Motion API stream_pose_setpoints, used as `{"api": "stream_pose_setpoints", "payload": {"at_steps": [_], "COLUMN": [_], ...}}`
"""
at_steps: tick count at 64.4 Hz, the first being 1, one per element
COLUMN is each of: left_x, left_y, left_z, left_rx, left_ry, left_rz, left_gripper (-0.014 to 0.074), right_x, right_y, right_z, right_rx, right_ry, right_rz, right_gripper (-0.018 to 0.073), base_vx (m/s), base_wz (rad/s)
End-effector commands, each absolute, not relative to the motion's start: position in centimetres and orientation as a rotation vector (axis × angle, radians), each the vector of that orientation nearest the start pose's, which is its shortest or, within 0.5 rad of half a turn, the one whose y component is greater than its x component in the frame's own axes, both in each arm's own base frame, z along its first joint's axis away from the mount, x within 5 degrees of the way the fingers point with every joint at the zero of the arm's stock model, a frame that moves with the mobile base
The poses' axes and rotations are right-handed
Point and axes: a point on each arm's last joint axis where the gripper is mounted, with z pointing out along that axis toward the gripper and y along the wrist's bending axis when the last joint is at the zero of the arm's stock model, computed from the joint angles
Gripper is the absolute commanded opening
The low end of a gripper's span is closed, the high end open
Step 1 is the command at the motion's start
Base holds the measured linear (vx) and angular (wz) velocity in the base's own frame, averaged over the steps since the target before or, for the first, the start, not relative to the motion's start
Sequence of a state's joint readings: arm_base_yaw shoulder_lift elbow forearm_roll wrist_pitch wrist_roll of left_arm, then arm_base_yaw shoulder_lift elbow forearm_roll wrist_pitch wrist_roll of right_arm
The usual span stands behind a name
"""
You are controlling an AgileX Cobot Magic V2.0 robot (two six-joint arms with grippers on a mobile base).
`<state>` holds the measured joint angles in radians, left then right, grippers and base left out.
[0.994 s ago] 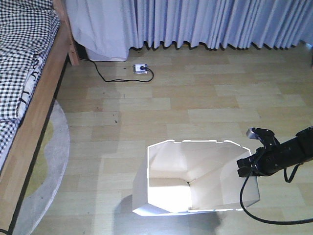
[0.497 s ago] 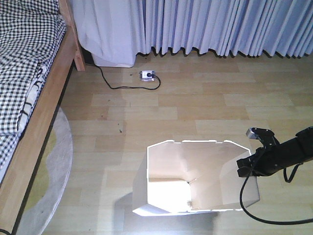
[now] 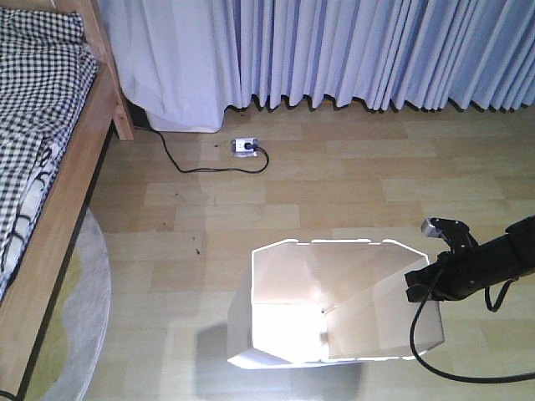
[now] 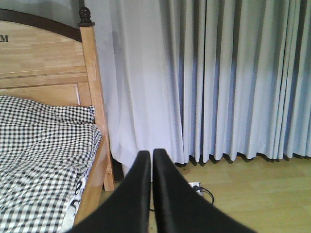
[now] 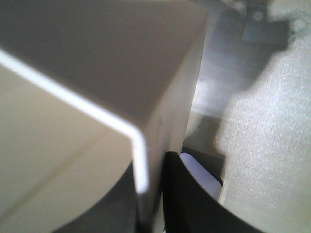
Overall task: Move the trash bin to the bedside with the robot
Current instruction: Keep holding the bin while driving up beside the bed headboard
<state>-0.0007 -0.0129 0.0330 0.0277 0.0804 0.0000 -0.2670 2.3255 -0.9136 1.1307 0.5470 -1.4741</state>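
Note:
The white trash bin [image 3: 334,301] stands on the wooden floor at the bottom middle of the front view, open top toward me, cream inside. My right gripper [image 3: 424,281] is shut on the bin's right rim; in the right wrist view the thin white wall [image 5: 141,160] sits pinched between the two black fingers. The bed [image 3: 50,167], with a light wooden frame and checked bedding, runs along the left; it also shows in the left wrist view [image 4: 43,160]. My left gripper [image 4: 151,158] is shut and empty, pointing toward the curtain.
Pale blue curtains [image 3: 351,50] hang along the far wall. A white power strip [image 3: 244,146] with a black cable [image 3: 180,163] lies on the floor near the bed's foot post. A round grey-and-yellow rug [image 3: 71,317] lies beside the bed.
The view has shifted: the bed, the curtains and the power strip have moved across the frame, while the bin stays held in the same place relative to my right gripper.

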Motion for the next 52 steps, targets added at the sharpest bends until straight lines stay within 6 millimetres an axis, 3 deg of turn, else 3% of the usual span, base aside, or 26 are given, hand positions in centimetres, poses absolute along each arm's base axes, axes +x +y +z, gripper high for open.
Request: {"api": "stream_pose_setpoints", "payload": {"at_steps": [1, 52], "left_x": [5.60, 5.60], "left_y": [-0.04, -0.04], "left_z": [19.91, 19.91], "left_rx": [0.009, 0.009], "left_ry": [1.506, 1.506], "left_rz": [-0.002, -0.002], "left_gripper": [-0.0006, -0.0006], "right_x": [31.27, 31.26], "right_y": [-2.70, -2.67], "right_z": [1.60, 1.62], "right_rx": [-0.193, -0.194], "right_ry": [2.767, 2.766], "right_rz": [0.939, 0.944], "right_gripper": [-0.0005, -0.0005], "base_vx": [0.25, 0.24], "base_wz": [-0.03, 0.01]}}
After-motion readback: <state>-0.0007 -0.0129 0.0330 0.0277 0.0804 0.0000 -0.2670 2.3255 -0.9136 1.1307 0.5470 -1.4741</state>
